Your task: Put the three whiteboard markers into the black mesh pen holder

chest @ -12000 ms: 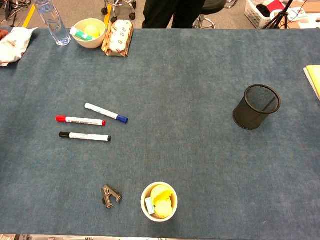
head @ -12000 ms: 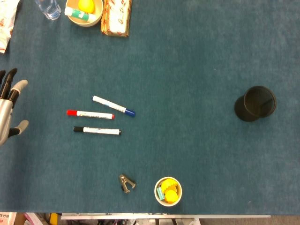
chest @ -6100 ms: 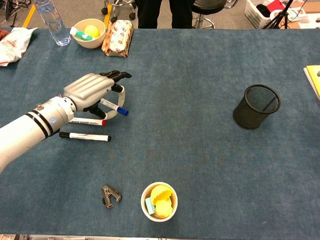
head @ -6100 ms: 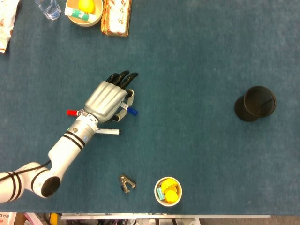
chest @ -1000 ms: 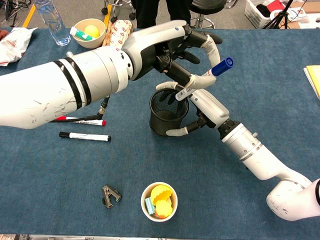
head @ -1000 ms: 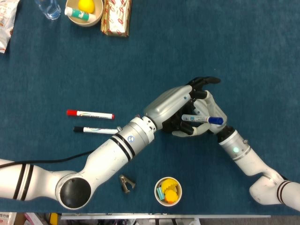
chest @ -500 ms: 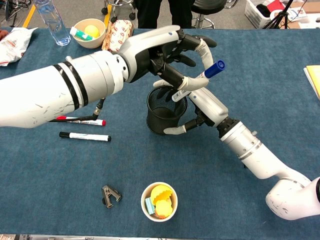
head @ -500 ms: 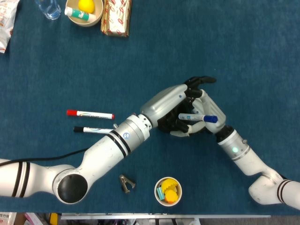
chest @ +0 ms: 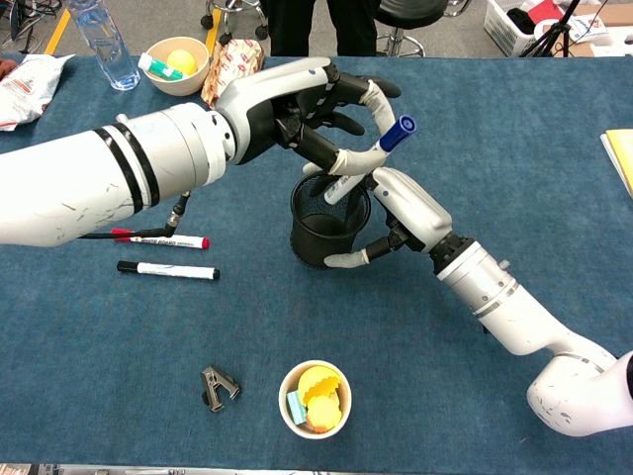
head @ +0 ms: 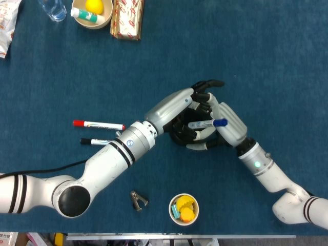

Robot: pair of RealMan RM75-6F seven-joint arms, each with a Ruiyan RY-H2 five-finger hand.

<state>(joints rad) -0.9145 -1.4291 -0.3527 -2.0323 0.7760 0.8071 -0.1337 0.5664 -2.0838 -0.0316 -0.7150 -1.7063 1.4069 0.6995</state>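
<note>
My left hand (chest: 302, 104) pinches a white whiteboard marker with a blue cap (chest: 368, 156), tilted cap-up, its lower end at the mouth of the black mesh pen holder (chest: 324, 236). My right hand (chest: 407, 220) grips that holder from the right side. In the head view the left hand (head: 171, 108) covers most of the holder (head: 183, 137), the marker (head: 206, 123) lies across it, and the right hand (head: 229, 126) is beside it. The red-capped marker (chest: 158, 239) and the black-capped marker (chest: 168, 270) lie flat on the blue cloth at the left, under my left forearm.
A staple remover (chest: 220, 386) and a small bowl of yellow items (chest: 315, 399) sit near the front edge. At the back left stand a bottle (chest: 107, 42), a bowl (chest: 176, 63) and a snack packet (chest: 232, 73). A yellow pad (chest: 620, 158) lies at the right edge.
Both hands have moved to the middle of the table. The blue-capped marker has been lifted off the cloth, and its lower end now reaches the holder's mouth.
</note>
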